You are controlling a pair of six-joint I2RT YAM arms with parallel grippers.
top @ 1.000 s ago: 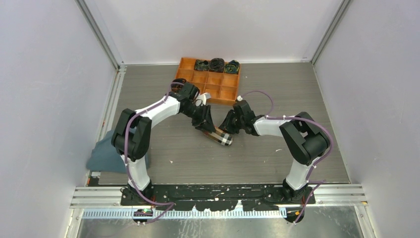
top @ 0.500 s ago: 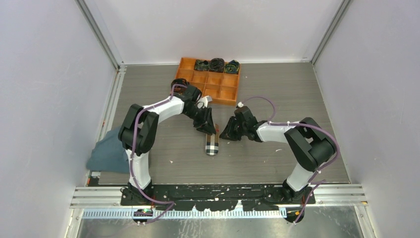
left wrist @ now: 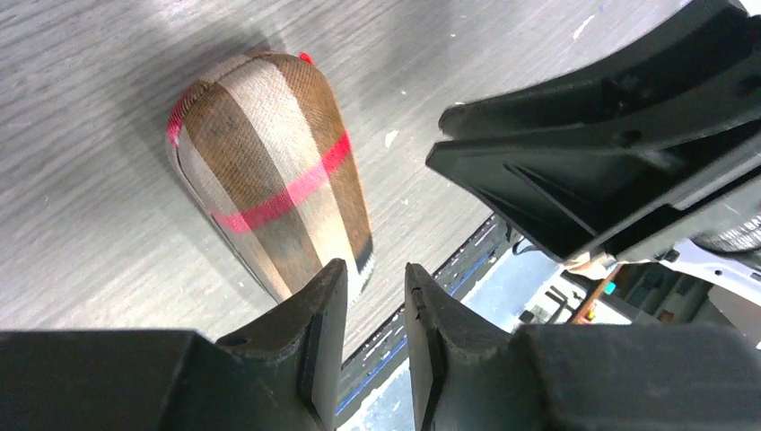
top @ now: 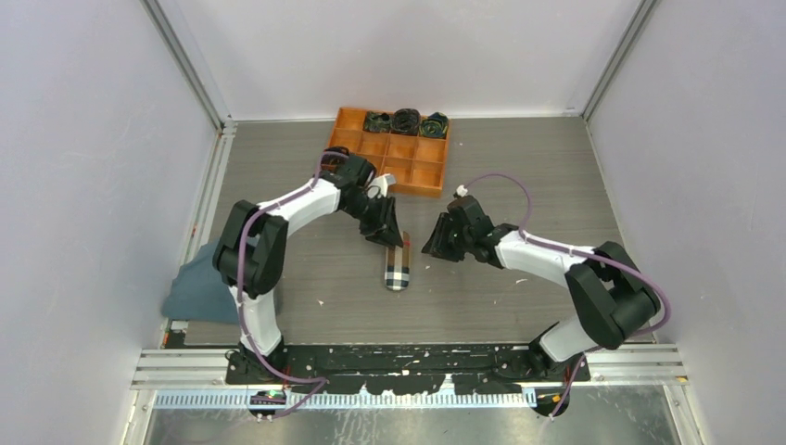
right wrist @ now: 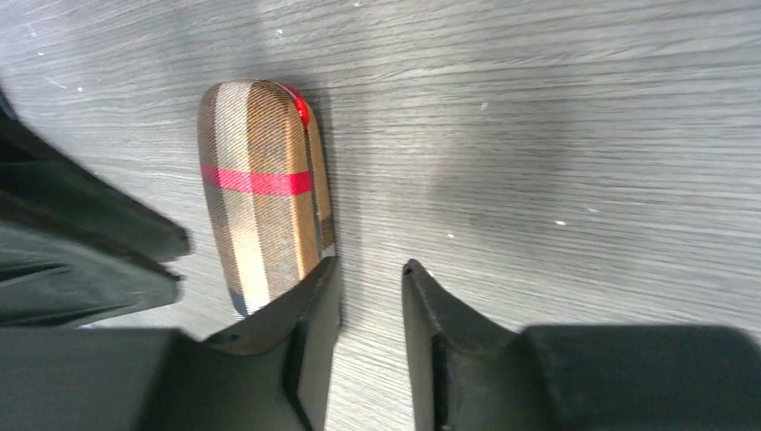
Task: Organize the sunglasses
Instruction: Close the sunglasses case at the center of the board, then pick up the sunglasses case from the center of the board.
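Observation:
The tan-and-black plaid case [top: 397, 268] lies shut on the table, its long axis running near to far. It also shows in the left wrist view [left wrist: 269, 171] and the right wrist view [right wrist: 260, 197]. Of the sunglasses, only a small red bit [right wrist: 301, 108] shows at the case's far end, also seen in the left wrist view [left wrist: 306, 58]; the rest is hidden. My left gripper [top: 393, 237] [left wrist: 375, 269] is open and empty just beyond the case's far end. My right gripper [top: 432, 248] [right wrist: 372, 265] is open and empty to the right of the case.
An orange divided tray [top: 408, 173] stands at the back, with dark coiled items [top: 405, 120] in its far compartments. A blue-grey cloth [top: 197, 286] lies at the table's left edge by the left arm's base. Grey walls enclose three sides.
The case has turned from lying slantwise between the grippers to pointing near-far. My right gripper has drawn back to the right of it. My left gripper has barely moved.

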